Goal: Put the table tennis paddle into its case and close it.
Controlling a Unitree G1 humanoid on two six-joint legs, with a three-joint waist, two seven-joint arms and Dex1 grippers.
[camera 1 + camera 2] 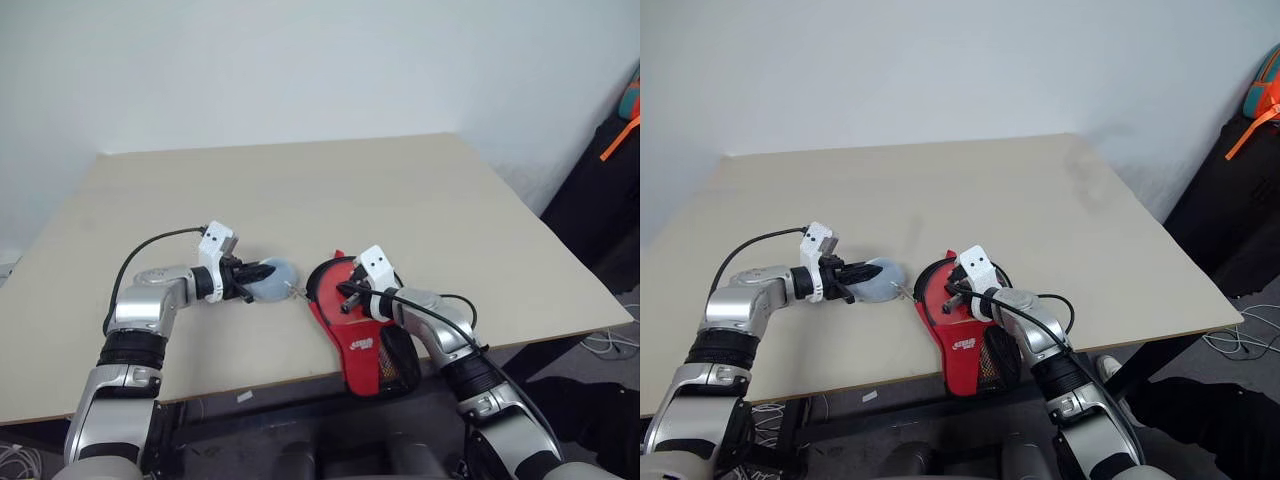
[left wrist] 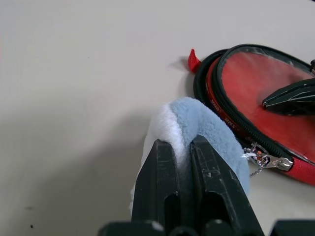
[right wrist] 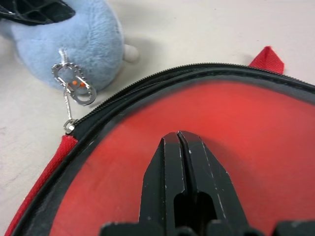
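Though unzipped — paddle (image 3: 206,128) barely visible.

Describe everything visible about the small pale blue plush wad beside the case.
The plush wad is soft, fleecy, pale blue with a white patch. It lies on the table just left of the case, linked to the case's zipper pull by a small metal clip and chain. The left gripper is shut on it.
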